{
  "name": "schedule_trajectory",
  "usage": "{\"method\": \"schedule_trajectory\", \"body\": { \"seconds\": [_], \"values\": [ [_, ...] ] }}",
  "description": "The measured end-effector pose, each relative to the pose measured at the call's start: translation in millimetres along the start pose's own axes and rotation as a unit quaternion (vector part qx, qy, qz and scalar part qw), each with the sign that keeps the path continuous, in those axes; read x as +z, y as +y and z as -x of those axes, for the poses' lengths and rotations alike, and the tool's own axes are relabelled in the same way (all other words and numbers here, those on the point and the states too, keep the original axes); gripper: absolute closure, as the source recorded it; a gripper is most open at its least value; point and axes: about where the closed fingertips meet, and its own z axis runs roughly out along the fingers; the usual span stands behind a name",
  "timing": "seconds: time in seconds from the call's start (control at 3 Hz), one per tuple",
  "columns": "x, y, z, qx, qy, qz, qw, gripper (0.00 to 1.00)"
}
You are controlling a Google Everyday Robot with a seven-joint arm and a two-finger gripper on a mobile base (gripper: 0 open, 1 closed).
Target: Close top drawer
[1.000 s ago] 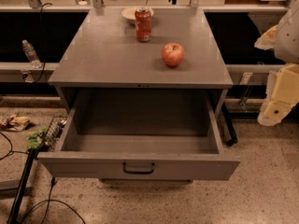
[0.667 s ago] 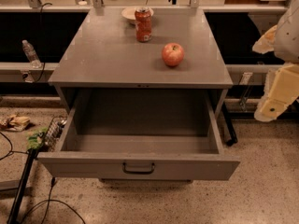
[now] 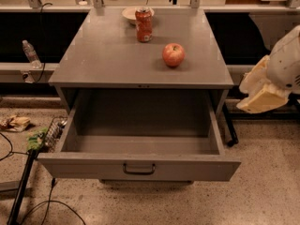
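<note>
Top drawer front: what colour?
The top drawer is plain grey, seen in camera view; gripper hangs at right edge.

Grey tabletop [image 3: 103, 55] taken as reference. Red apple [image 3: 173, 55] is set on it, right of centre. Red soda can [image 3: 144, 24] is stood upright near its back edge, with a pale bowl [image 3: 130, 14] just behind. Clear water bottle [image 3: 31, 54] is seen off its left side. Crumpled wrapper [image 3: 15, 123] and black cables [image 3: 47, 205] are spread on the floor below its left side.

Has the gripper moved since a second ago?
Yes. The gripper has shifted down and left, closer to the cabinet; the top drawer hasn't moved.
</note>
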Motion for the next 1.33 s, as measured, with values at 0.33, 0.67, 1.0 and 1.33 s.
{"method": "schedule_trajectory", "body": {
  "seconds": [0.33,0.67,1.0,1.33],
  "values": [
    [44.9,31.0,-7.3,0.027,-0.052,0.009,0.9983,0.83],
    [113.7,68.4,-11.8,0.047,-0.115,0.013,0.9921,1.0],
    [150.3,88.4,-16.1,0.054,-0.141,-0.01,0.9885,1.0],
    [171.2,95.5,-22.4,0.067,-0.154,-0.047,0.9847,1.0]
  ]
}}
